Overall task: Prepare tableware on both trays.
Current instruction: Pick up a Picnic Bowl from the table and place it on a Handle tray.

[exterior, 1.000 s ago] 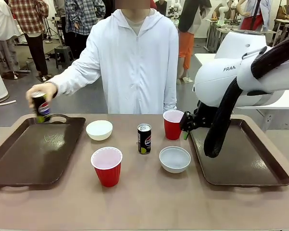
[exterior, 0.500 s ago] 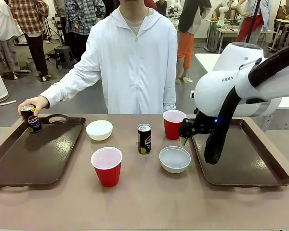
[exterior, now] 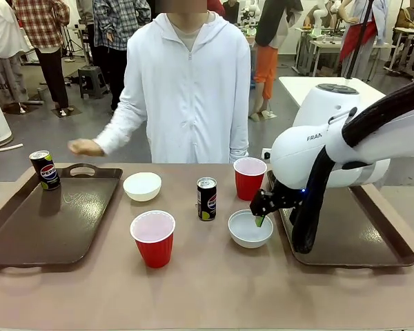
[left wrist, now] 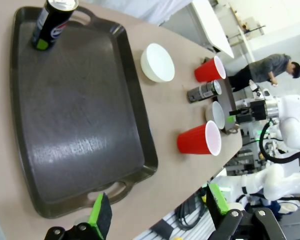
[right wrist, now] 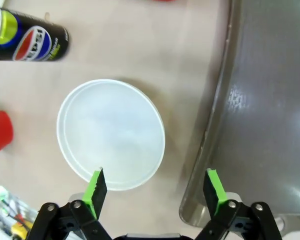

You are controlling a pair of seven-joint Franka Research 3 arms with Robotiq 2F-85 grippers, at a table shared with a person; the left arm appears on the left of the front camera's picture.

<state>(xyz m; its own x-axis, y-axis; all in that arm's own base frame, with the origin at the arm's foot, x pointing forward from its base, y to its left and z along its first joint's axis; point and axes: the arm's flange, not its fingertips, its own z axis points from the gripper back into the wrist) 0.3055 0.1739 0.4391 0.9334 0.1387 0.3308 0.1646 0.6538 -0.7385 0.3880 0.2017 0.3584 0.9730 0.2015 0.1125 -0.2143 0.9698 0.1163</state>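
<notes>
Your right fingers (right wrist: 96, 189) are standing wide apart and holding nothing, hanging over the white bowl (right wrist: 111, 134) on the counter (right wrist: 140, 45). The bowl is lying off-centre to them: one fingertip is overlapping its rim, while the other is sitting over the edge of the right tray (right wrist: 260, 125) just beside it. Your left fingers (left wrist: 101, 220) are gaping wide and empty above the near handle of the left tray (left wrist: 80, 125), where a soda can (left wrist: 50, 22) is standing upright at the far end.
</notes>
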